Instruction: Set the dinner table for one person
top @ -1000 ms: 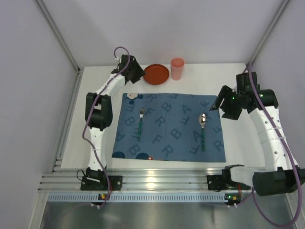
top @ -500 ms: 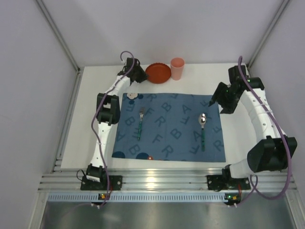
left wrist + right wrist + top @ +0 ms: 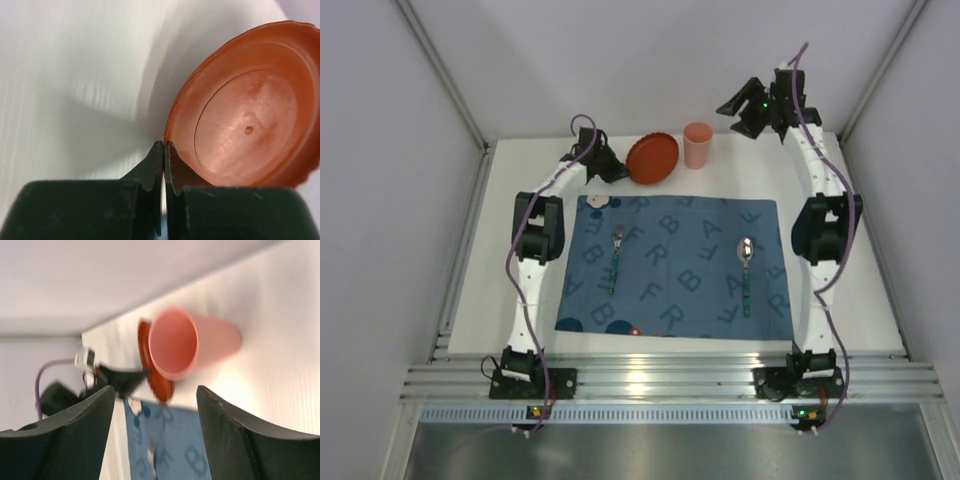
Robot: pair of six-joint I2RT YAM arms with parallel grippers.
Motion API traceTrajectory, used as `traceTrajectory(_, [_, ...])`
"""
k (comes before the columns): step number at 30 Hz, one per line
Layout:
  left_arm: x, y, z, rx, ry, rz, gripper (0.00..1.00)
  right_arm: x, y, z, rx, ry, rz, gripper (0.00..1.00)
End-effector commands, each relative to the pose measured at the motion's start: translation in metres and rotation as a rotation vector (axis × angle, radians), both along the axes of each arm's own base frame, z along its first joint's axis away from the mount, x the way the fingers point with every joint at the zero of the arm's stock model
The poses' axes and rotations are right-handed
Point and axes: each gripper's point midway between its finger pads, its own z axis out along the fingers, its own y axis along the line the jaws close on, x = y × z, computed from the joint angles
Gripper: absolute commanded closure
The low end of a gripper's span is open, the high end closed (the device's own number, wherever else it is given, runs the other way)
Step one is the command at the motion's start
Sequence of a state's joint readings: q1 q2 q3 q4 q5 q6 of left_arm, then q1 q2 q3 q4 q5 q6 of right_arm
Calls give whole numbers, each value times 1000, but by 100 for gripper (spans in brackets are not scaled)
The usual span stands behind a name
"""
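1. Surface: the large plain white matte rectangular tabletop (image 3: 480, 270) fills the work area. A blue letter-printed cloth mat (image 3: 675, 300) lies at its centre.
2. Done, as far as the top view shows: the cutlery is on the mat.
   - A green-handled metal fork (image 3: 615, 258) lies at the mat's 9 o'clock side.
   - A green-handled metal spoon (image 3: 745, 270) lies at the 3 o'clock side.
   - Both heads point to 12 o'clock, and the mat between them is bare.
3. Not yet placed: a round orange-red plastic plate (image 3: 655, 157) and a pale pink plastic cup (image 3: 697, 145). Both are off the mat, at its 12 o'clock near the table's far edge. The cup stands just beside the plate, at the plate's 3 o'clock.
4. Left gripper (image 3: 163, 150): its jaws are pressed together on the plate's rim at the plate's 9 o'clock edge. The plate looks tipped rather than flat.
5. Right gripper (image 3: 154, 390): its fingers are spread apart and hold nothing. It hangs raised at the cup's 2 o'clock. In the wrist view the cup's mouth sits ahead of the gap, with no contact.
6. Judgement: about halfway through the task.
   - The plate has to go to the mat's centre, between fork and spoon.
   - The cup has to go to a spot at the mat's 1 o'clock, beyond the spoon.
   - The plate move appears to be the step in hand.
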State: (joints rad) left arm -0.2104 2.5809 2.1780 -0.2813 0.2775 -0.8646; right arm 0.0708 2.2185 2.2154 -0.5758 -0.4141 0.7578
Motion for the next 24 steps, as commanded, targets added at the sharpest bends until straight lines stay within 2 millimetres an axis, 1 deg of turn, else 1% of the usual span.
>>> traceTrajectory(1, [-20,-4,104,-31,-144,-87,100,56,18,27,120,-145,-32,32])
traceTrajectory(2, [-38,-5,117,-22,-138,-138,100,62,19,21,126,-144,-45,32])
traceTrajectory(4, [-58,-3,126,-4,-124,-180,100,70,25,-3,110,-127,-82,32])
traceTrajectory(5, [-77,1,133,22,-116,-208,100,72,27,-12,93,-118,-91,32])
traceTrajectory(6, [-96,7,140,46,-117,-223,100,73,34,-27,68,-103,-96,33])
traceTrajectory(7, [-97,7,139,48,-114,-222,100,72,39,-33,59,-97,-88,33])
traceTrajectory(8, [-113,12,145,66,-118,-234,100,72,44,-40,50,-89,-78,33])
traceTrajectory(9, [-123,16,145,80,-104,-235,100,69,53,-49,30,-77,-64,34])
traceTrajectory(10, [-131,17,147,89,-104,-249,100,67,57,-60,15,-61,-57,34])
traceTrajectory(11, [-144,18,151,89,-102,-264,100,65,61,-64,2,-55,-51,34])
traceTrajectory(12, [-154,19,150,95,-79,-281,100,61,65,-71,-22,-40,-47,34])
traceTrajectory(14, [-171,20,147,121,-54,-319,100,58,64,-85,-54,-12,-55,36])
traceTrajectory(15, [-178,19,143,136,-38,-338,100,57,59,-93,-84,7,-71,37])
traceTrajectory(16, [-190,17,134,169,-14,-378,100,55,55,-98,-105,20,-81,40])
traceTrajectory(17, [-196,14,128,187,-2,-402,100,54,50,-102,-133,28,-90,42])
traceTrajectory(18, [-205,5,123,208,6,-444,100,51,39,-111,-176,64,-126,44])
traceTrajectory(19, [-213,5,108,272,25,-494,100,49,33,-113,-194,80,-142,49])
traceTrajectory(20, [-219,1,101,309,41,-524,100,47,28,-116,-209,95,-155,52])
traceTrajectory(21, [-229,-10,92,338,52,-574,100,45,18,-116,-231,113,-179,54])
traceTrajectory(22, [-237,-13,79,359,85,-616,100,43,16,-117,-246,120,-184,58])
traceTrajectory(23, [-244,-18,73,356,109,-646,100,43,10,-117,-272,121,-193,60])
traceTrajectory(24, [-250,-28,68,346,121,-678,100,39,10,-118,-285,136,-187,63])
